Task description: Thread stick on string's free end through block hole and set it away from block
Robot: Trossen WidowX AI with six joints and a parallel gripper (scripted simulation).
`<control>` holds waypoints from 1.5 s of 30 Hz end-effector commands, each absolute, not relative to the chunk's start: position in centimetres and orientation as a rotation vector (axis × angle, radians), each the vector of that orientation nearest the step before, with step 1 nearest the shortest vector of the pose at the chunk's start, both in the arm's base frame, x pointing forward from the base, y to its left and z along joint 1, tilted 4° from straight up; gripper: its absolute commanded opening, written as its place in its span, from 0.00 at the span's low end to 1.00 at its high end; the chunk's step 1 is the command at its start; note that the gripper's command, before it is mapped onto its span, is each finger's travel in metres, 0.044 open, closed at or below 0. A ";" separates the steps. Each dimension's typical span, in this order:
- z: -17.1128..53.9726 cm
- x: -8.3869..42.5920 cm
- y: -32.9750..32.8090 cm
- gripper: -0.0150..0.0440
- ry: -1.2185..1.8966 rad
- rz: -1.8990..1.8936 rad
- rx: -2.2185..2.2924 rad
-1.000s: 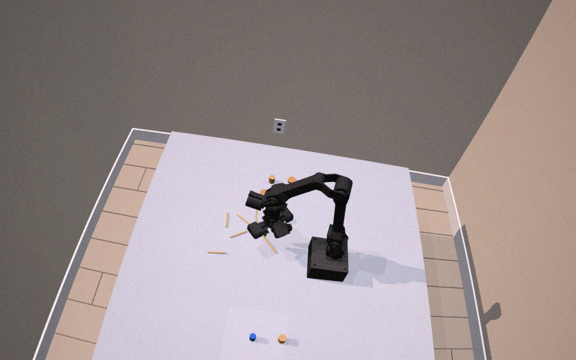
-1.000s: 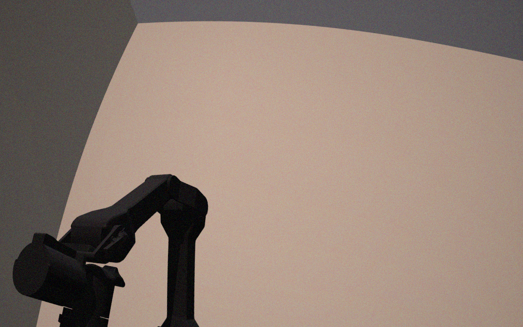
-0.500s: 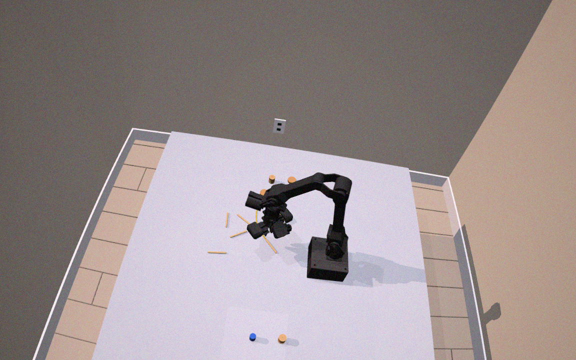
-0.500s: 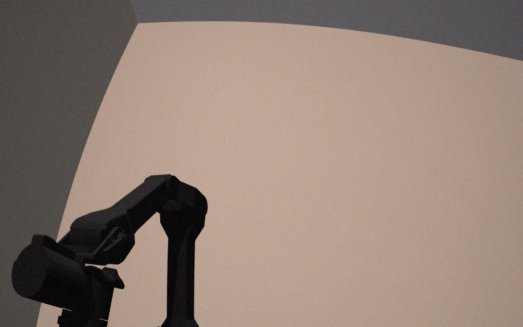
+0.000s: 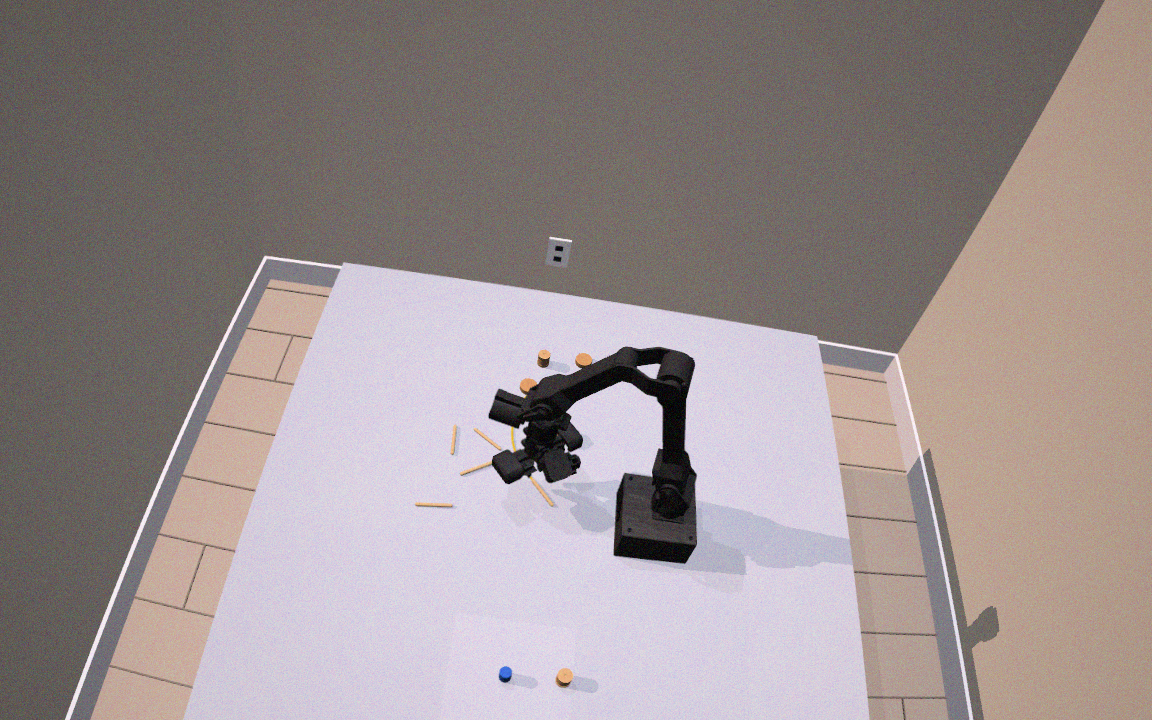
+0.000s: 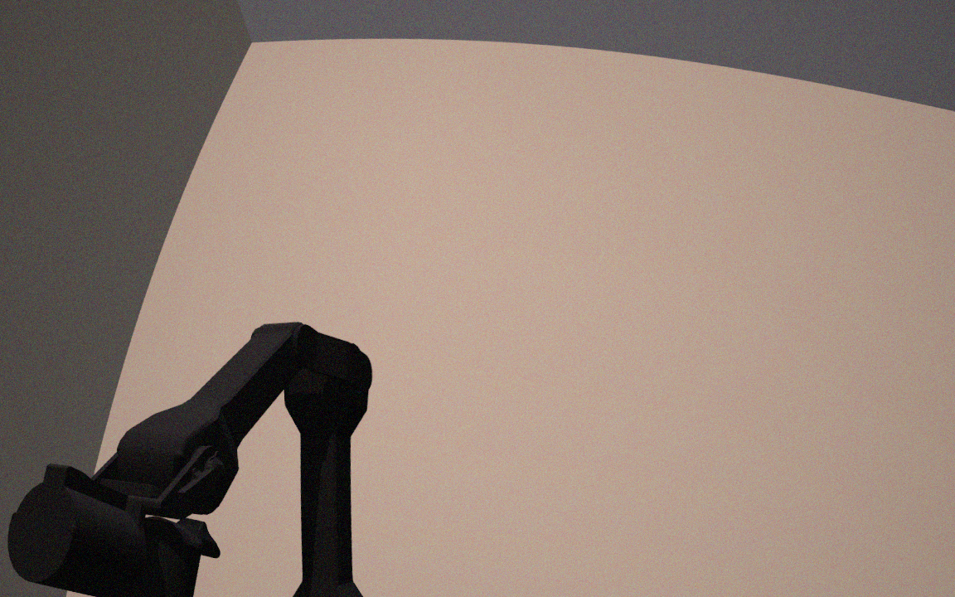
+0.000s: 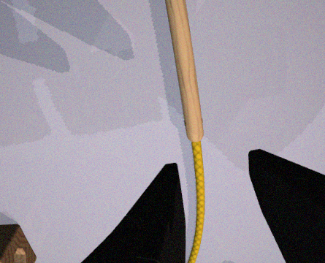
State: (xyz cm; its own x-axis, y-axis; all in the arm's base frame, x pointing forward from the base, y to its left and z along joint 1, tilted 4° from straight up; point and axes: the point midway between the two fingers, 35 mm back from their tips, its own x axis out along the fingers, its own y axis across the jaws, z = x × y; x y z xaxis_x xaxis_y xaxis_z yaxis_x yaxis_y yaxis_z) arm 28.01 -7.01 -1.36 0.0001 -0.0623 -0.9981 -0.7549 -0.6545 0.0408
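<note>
The wooden stick [image 5: 542, 492] [image 7: 185, 66] on the string lies on the table, its string end nearest my fingers. The yellow string [image 5: 514, 438] [image 7: 199, 190] leaves that end and curves down between my fingertips in the wrist view. My gripper [image 7: 214, 168] is partly open with nothing held, above the table and just behind the stick's string end. The wooden block [image 7: 2, 239] shows at the lower left of the wrist view, with its hole in the face toward the right; the arm hides it in the top view. A round wooden disc [image 5: 527, 385], perhaps the button, lies beside the arm.
Loose sticks [image 5: 453, 439] [image 5: 475, 467] [image 5: 433, 505] lie left of the gripper, one [image 5: 487, 438] close to the string. A wooden cylinder [image 5: 543, 358] and another disc [image 5: 583, 360] stand behind the arm. A blue cylinder [image 5: 505, 674] and an orange one [image 5: 564, 677] stand far in front.
</note>
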 end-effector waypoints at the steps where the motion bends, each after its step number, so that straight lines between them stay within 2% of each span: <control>1: -2.3 27.7 -6.9 0.47 0.838 1.719 -1.749; 30: -4.9 27.5 -7.1 0.47 0.838 1.720 -1.748; 35: -4.8 27.6 -7.1 0.25 0.844 1.713 -1.749; 45: -4.6 27.6 -7.1 0.25 0.844 1.713 -1.749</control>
